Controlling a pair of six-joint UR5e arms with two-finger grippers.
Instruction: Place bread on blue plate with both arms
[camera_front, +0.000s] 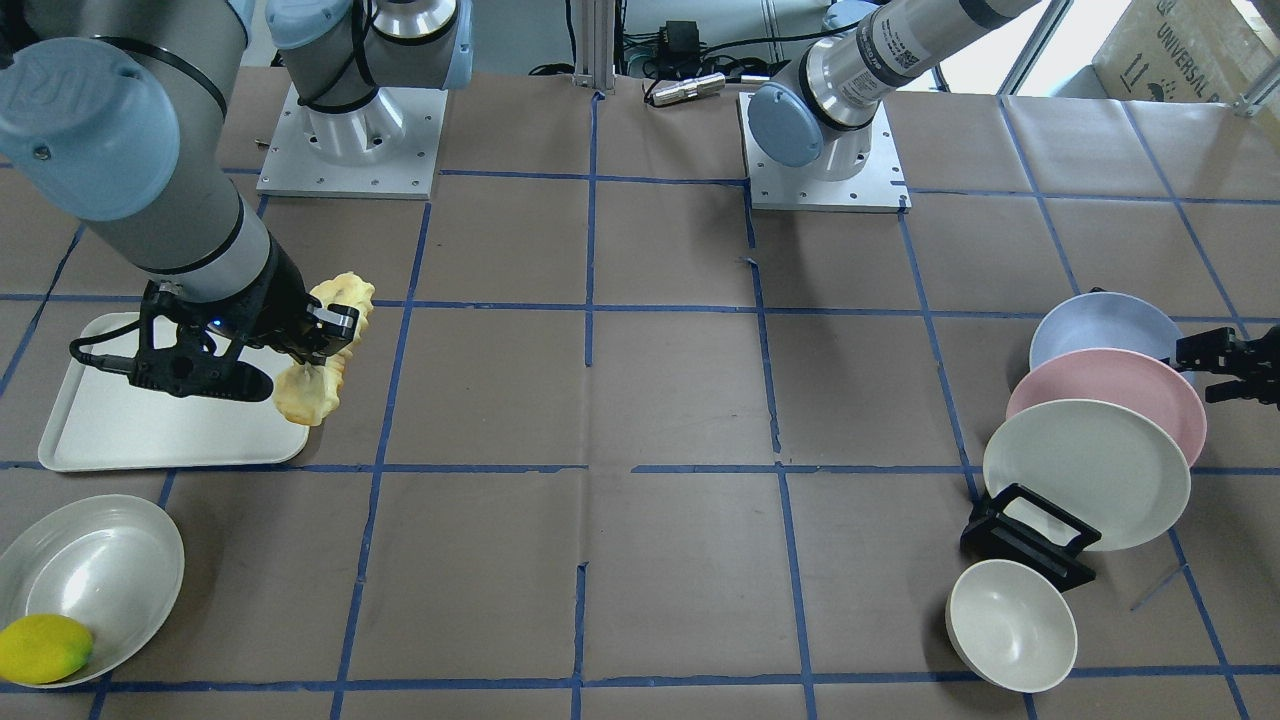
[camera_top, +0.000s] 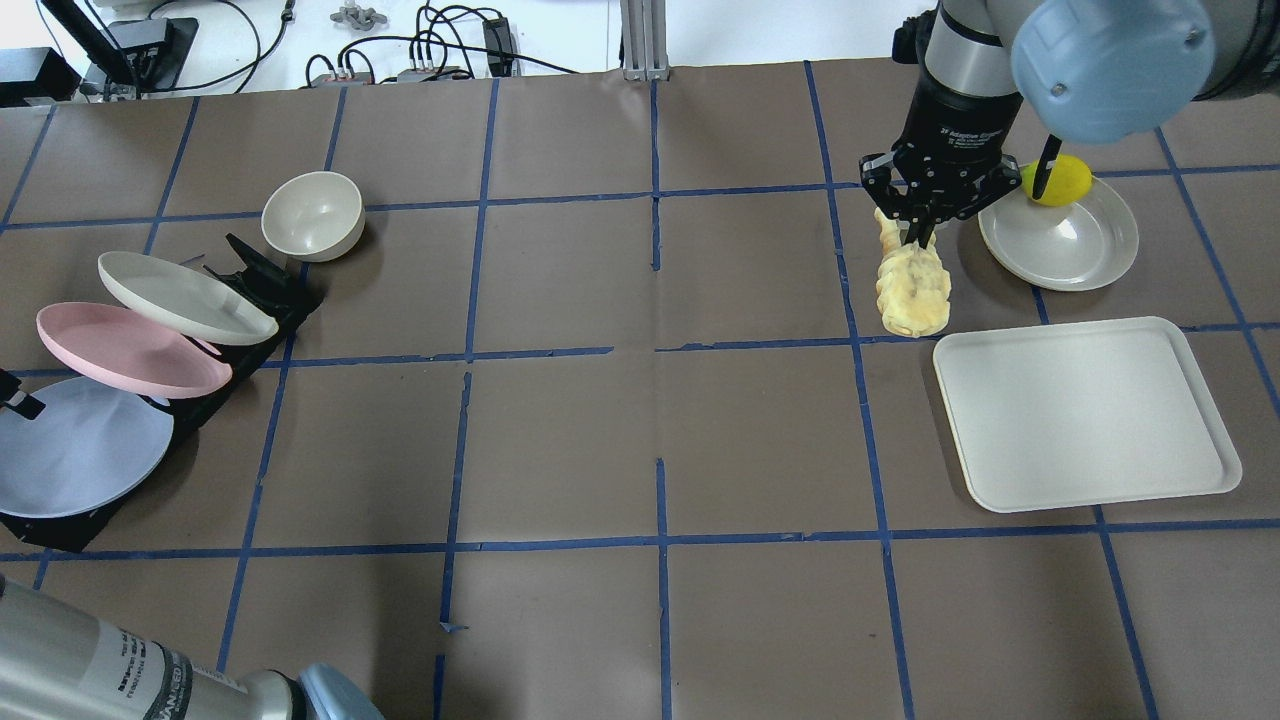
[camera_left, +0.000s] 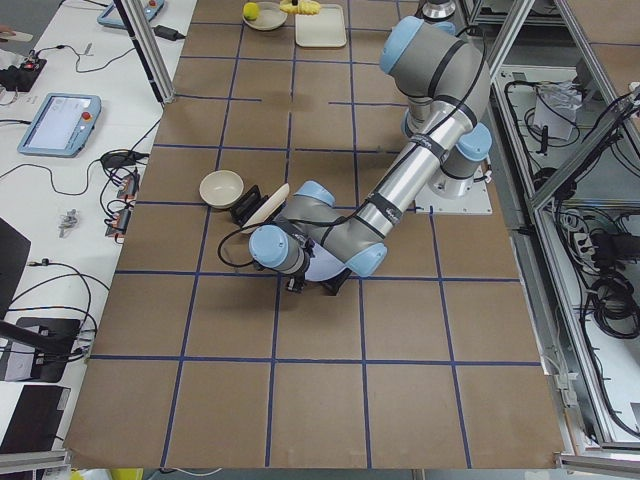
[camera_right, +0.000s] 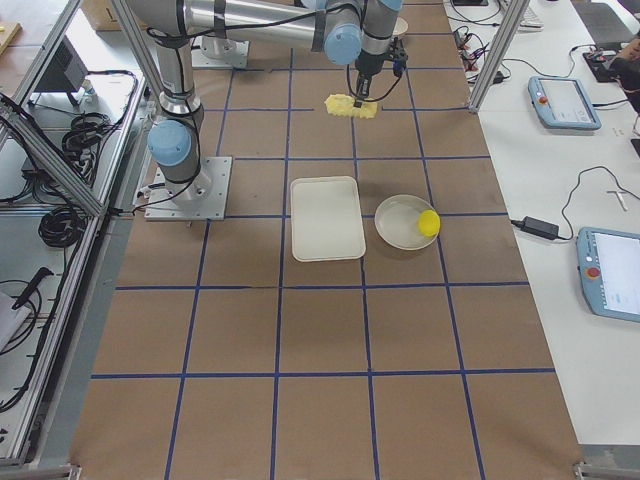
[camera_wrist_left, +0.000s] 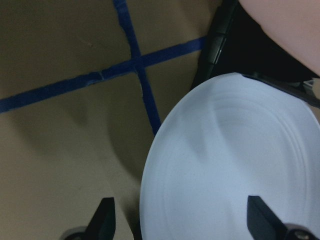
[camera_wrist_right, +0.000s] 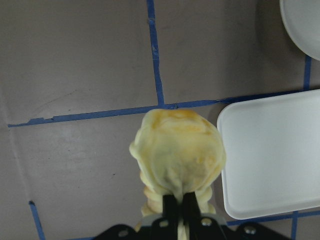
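Observation:
The bread (camera_front: 325, 350), a knobbly pale yellow loaf, hangs from my right gripper (camera_front: 315, 362), which is shut on its upper part beside the white tray's corner. It also shows in the overhead view (camera_top: 912, 285) and the right wrist view (camera_wrist_right: 177, 150), with the gripper (camera_wrist_right: 179, 202) pinching it. The blue plate (camera_front: 1100, 325) leans at the back of a black rack (camera_front: 1030, 535). My left gripper (camera_front: 1200, 368) is open at the plate's rim. In the left wrist view the blue plate (camera_wrist_left: 235, 165) sits between the spread fingers (camera_wrist_left: 105, 220).
A pink plate (camera_front: 1110, 400) and a cream plate (camera_front: 1085, 470) lean in the same rack in front of the blue one. A cream bowl (camera_front: 1010, 625) lies beside the rack. A white tray (camera_front: 120, 430) and a shallow dish (camera_front: 100, 560) with a lemon (camera_front: 45, 648) are on the right arm's side.

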